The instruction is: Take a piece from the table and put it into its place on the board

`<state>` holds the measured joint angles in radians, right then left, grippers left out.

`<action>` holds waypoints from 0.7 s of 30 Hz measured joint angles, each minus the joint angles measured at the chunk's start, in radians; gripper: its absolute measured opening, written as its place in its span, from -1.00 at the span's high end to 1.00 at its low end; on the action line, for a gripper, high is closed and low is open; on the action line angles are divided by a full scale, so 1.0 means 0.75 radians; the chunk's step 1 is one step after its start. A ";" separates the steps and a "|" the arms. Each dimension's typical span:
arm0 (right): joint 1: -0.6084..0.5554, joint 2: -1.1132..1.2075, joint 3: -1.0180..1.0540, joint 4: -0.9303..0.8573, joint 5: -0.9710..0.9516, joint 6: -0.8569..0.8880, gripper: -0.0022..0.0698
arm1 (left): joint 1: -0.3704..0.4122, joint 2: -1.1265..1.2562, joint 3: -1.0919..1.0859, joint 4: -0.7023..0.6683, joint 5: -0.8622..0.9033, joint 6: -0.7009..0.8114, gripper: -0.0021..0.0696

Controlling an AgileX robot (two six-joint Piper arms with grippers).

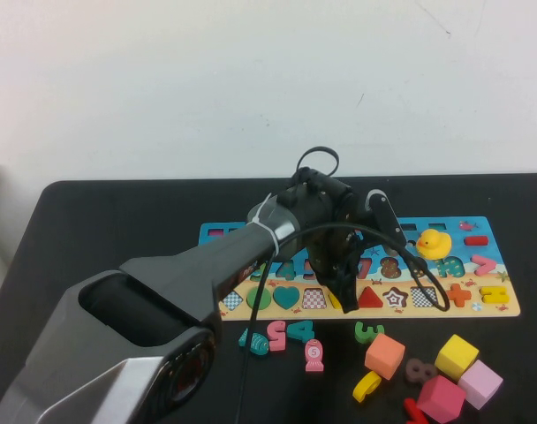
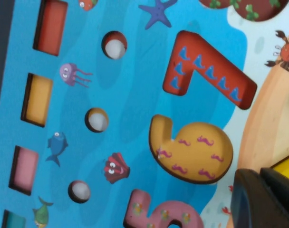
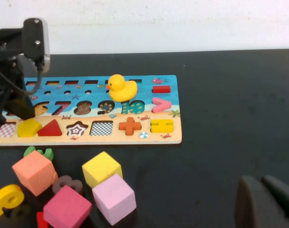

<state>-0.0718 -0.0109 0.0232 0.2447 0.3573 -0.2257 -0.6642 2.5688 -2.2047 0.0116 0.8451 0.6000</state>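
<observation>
The piece (image 3: 29, 127), a flat yellow pentagon, lies in the tan strip of the board (image 3: 173, 137) between a checkered shape and a red triangle. My left gripper (image 3: 21, 111) hovers just behind it, fingers pressed together with nothing between them. In the high view the left gripper (image 1: 342, 296) points down at the strip of the board (image 1: 494, 309) and hides most of the piece (image 1: 333, 301). The left wrist view shows the shut left gripper (image 2: 265, 190) over the board (image 2: 130, 95), with the piece (image 2: 286, 167) at its side. My right gripper (image 3: 265, 202) is shut well above the black table (image 3: 230, 95), right of the board.
A yellow rubber duck (image 1: 433, 243) stands on the board's right half. In front of the board lie an orange cube (image 1: 385, 355), a yellow cube (image 1: 457, 355), a pink cube (image 1: 480, 383), a magenta cube (image 1: 441, 398), a curved yellow piece (image 1: 367, 386) and several loose numbers (image 1: 313, 353).
</observation>
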 joint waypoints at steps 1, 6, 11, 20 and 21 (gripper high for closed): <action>0.000 0.000 0.000 0.000 0.000 0.000 0.89 | 0.000 0.000 0.000 0.006 0.000 0.000 0.94; 0.000 0.000 0.000 0.000 0.000 0.000 0.89 | 0.000 -0.042 0.000 0.050 0.014 -0.022 0.94; 0.000 0.000 0.000 0.000 0.000 0.000 0.89 | 0.003 -0.213 0.000 0.099 0.088 -0.091 0.94; 0.000 0.000 0.000 0.000 0.000 0.000 0.89 | 0.096 -0.507 0.000 -0.016 0.470 -0.102 0.94; 0.000 0.000 0.000 0.000 0.000 0.000 0.89 | 0.105 -0.536 0.000 -0.054 0.480 -0.095 0.94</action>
<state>-0.0718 -0.0109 0.0232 0.2447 0.3573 -0.2257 -0.5855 2.1666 -2.2047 -0.0289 1.2053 0.5289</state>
